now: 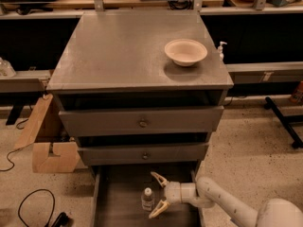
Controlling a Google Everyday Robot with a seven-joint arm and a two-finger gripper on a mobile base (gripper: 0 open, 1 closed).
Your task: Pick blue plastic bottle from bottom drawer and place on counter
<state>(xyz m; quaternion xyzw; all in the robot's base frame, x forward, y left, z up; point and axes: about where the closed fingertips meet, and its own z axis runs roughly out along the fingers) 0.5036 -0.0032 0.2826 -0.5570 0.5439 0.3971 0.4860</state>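
Note:
The blue plastic bottle, small and clear with a white cap, stands upright on the floor of the pulled-out bottom drawer. My gripper is low inside the drawer, just right of the bottle. It is open, with one finger behind the bottle and the other in front, and neither is seen touching it. The white arm comes in from the lower right. The counter is the grey cabinet top above.
A cream bowl sits on the counter's right part. A small white pump dispenser stands just beyond its right edge. Two knobbed drawers overhang the bottom drawer. A cardboard box and cables lie on the floor at left.

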